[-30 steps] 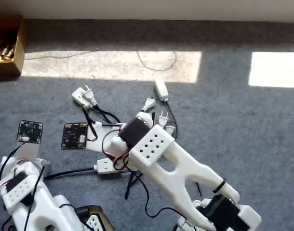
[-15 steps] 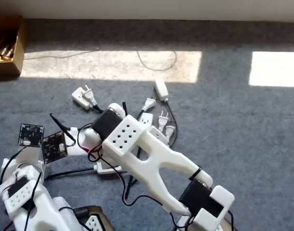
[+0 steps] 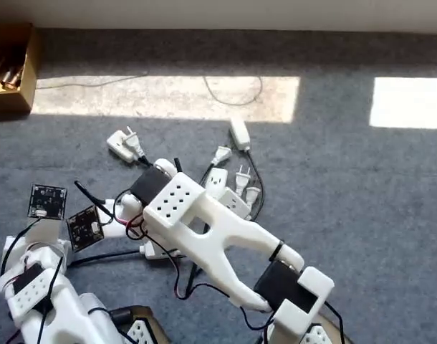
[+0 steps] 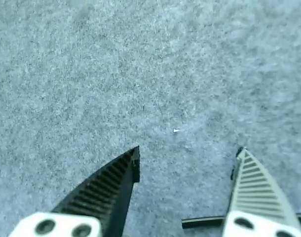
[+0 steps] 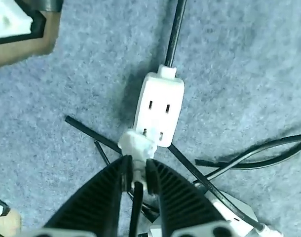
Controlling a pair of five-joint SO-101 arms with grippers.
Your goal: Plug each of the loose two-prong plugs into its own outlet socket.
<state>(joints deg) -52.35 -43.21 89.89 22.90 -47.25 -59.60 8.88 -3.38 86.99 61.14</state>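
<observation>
1. Since the earlier frames the right arm [image 3: 204, 222] has shifted a little toward the left, and it now reaches over the outlet block [image 3: 152, 251].
2. Nearest, the left gripper [image 4: 187, 153] hangs over bare carpet with its jaws apart and nothing between them.
3. A little farther, the right gripper [image 5: 138, 165] is clamped on a white plug [image 5: 135, 148]. This plug touches the near end of the outlet block, just beside the nearer pair of slots. I cannot tell if the prongs are already inside.
4. I judge the plug to be small, light and of hard plastic, so it can twist between the pads. It is best held on the flat sides of its body, behind the prongs, not on the cord.
5. The outlet block also looks light. It will probably slide on the carpet when pushed, and its black cord [image 5: 175, 29] may drag it.
6. Farther away four loose plugs lie on the carpet: three and one [image 3: 125, 143] more to the left. Their prongs are thin and could bend under a crooked push.
7. Farthest, a wooden box [image 3: 29, 64] stands at the left edge. It holds some dark things that I cannot identify.
</observation>
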